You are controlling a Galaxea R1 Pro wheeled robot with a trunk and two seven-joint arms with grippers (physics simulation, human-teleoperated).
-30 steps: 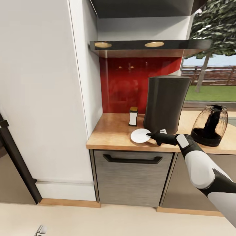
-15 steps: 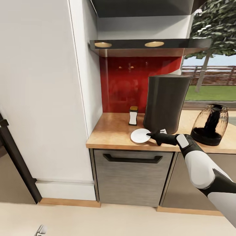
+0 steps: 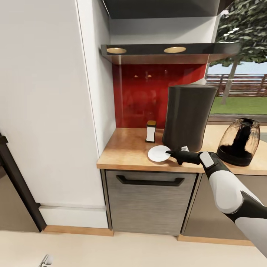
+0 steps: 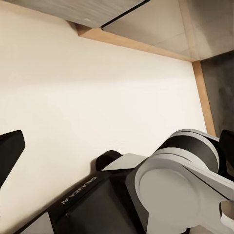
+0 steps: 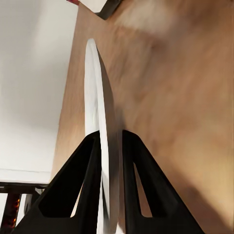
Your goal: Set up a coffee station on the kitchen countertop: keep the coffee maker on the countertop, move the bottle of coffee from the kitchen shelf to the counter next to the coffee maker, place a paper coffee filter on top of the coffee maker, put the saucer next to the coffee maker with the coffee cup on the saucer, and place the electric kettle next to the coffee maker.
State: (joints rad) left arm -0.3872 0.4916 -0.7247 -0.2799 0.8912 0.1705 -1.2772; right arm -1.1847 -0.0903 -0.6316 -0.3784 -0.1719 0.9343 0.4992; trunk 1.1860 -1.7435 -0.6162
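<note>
Right gripper (image 3: 170, 151) was closed on the rim of the saucer (image 3: 158, 153); in the right wrist view the two black fingers (image 5: 87, 180) sat one on each face of the white saucer (image 5: 97, 122), the disc seen edge-on between them. In the head view the saucer lay low over the wooden countertop (image 3: 126, 148), just in front of the coffee maker (image 3: 185, 116) at its lower left corner. Whether the saucer touched the wood could not be told.

Coffee maker: tall dark body, upright on the countertop against the red backsplash (image 3: 142, 94). The coffee bottle (image 3: 150, 131) stood upright just beside the coffee maker on its left, behind the saucer and apart from it. The kettle (image 3: 237, 141), dark and glassy, stood on the countertop to the right of the coffee maker, near but not touching.

The right arm (image 3: 230, 189) reached in from the lower right, forearm over the counter edge above the drawer front (image 3: 148, 202).

Left wrist view: pale floor (image 4: 97, 97) and part of the robot's own body (image 4: 165, 190). Two dark fingers (image 4: 10, 148) showed, one at each side edge of the frame; the left hand was wide open.
</note>
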